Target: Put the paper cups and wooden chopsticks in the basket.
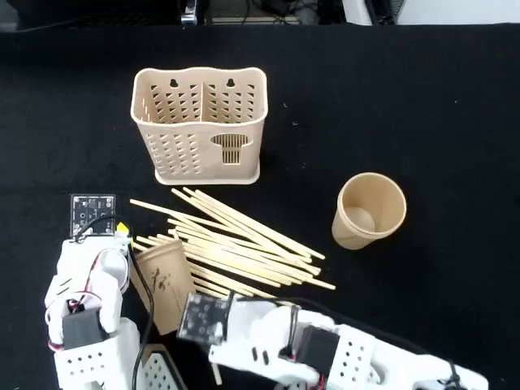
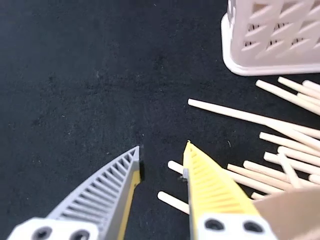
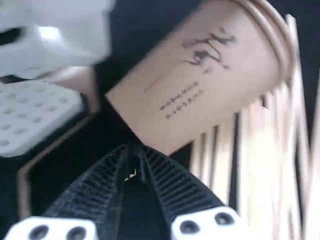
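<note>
chopsticks lying diagonal, printed cup on side

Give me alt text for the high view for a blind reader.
Wooden chopsticks lie on a black table in front of an empty basket. One paper cup sits at their right; a second cup lies on its side between two white arms at the near edge.

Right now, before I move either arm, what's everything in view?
basket: one, beige, upright at the back of the table.
chopsticks: many in a loose pile, pale wood, in front of the basket.
cups: two, tan; one right of the pile, one on its side at the pile's left end.
table: one, black.
left gripper: open, over bare table beside the pile.
right gripper: shut, next to the fallen cup.
</note>
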